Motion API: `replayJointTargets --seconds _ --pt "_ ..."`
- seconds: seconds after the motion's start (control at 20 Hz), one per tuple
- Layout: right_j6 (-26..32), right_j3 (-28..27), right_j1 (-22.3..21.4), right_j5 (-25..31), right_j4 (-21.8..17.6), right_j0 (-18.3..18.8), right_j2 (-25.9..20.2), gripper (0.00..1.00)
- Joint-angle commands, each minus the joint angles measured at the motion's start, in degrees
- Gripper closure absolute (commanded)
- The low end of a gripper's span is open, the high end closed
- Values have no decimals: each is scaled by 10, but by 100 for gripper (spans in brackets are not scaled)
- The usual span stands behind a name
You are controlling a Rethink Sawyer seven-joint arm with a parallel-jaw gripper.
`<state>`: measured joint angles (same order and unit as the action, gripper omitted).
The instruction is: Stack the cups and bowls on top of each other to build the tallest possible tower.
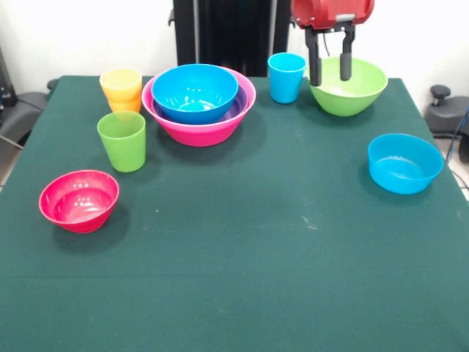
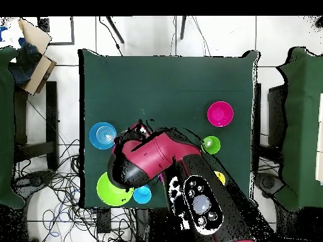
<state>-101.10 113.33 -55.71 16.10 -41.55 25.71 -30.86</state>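
This was a robotics lab. A desk point(image 1: 234, 293) covered in dark green cloth stood on a pale tiled floor point(image 2: 145, 34), with loose cables point(image 2: 60, 189) tangled around its base. A red and black robot arm point(image 2: 158, 157) was mounted at one side. Plain white walls point(image 1: 73, 37) stood behind, and a cardboard box point(image 2: 35, 47) sat nearby.

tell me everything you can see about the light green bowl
The light green bowl is a large, round, glossy bowl that looks like plastic. It sits upright and appears empty, at the table's edge nearest the pedestal, apart from the blue cup beside it. The tool hangs open high above the table, two dark fingers pointing down in front of its hollow. They do not touch the bowl. Overhead, the arm hides part of it.
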Motion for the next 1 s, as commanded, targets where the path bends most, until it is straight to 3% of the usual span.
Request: replayJointTargets --seconds 0.05,0.6,1.0 --pt "-108 26 38 -64 -47 -43 103 0" --pt "-62 41 24 -64 -14 -55 121 0" --pt "-75 45 25 -77 -14 -86 150 0"
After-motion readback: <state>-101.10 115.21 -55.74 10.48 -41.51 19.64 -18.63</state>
